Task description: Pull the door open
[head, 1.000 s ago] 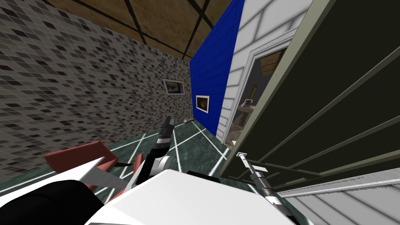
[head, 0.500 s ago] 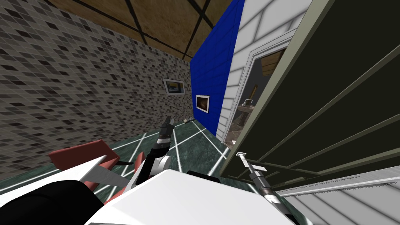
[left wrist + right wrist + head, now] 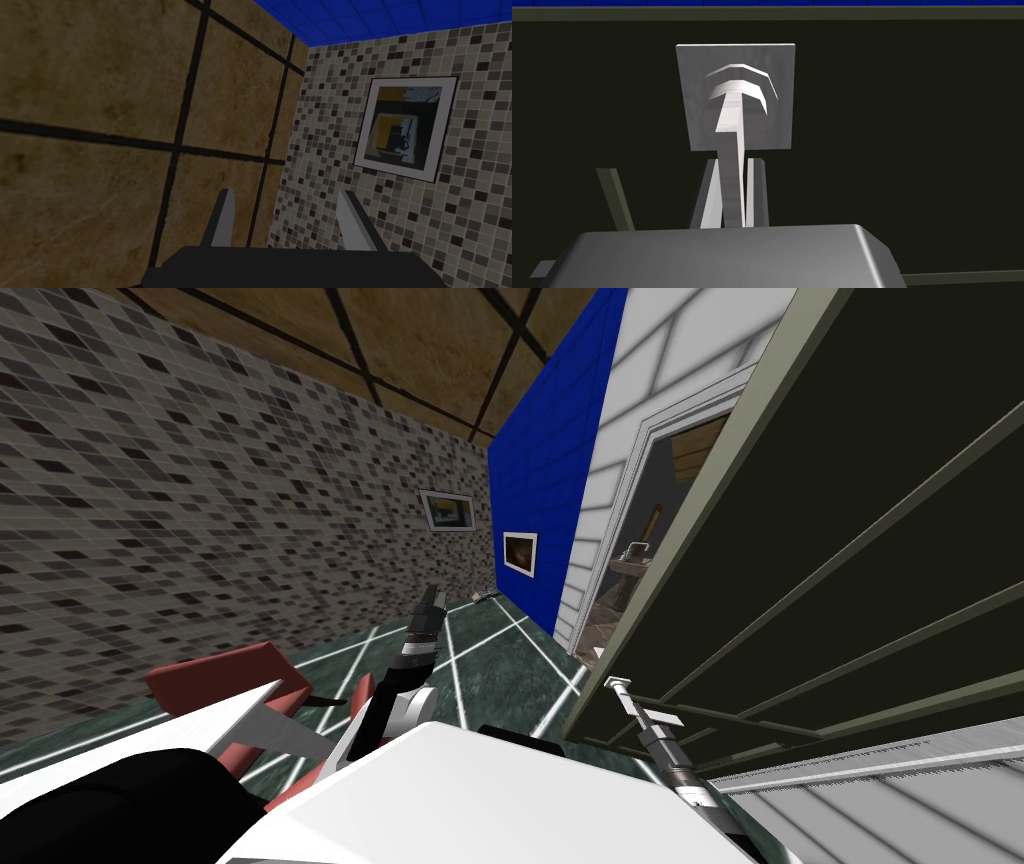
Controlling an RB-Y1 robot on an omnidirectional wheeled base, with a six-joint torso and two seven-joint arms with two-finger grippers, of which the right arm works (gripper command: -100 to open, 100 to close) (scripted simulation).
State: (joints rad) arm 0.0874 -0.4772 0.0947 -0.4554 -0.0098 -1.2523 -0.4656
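My right pincer (image 3: 732,167) is clamped on the handle (image 3: 732,115) of the dark door (image 3: 887,125), close on my right; my left pincer (image 3: 287,200) hangs wide and empty; pulling off the door's arc could slip the thin lever from my blades.

Door (image 3: 850,538) runs off the head view's top and right edges, far side cut off. Lever handle (image 3: 732,145): near end hidden behind the dark body of the right gripper (image 3: 734,162); the inner sides of both fingers (image 3: 709,200) show on either side of the lever. Red seat (image 3: 225,673) partly covered, lower part not visible, kind of furniture unclear. Small object (image 3: 484,595) on the floor (image 3: 480,643) at the blue wall's (image 3: 545,458) foot, too small to name. Things through the doorway (image 3: 632,556) too small to tell.
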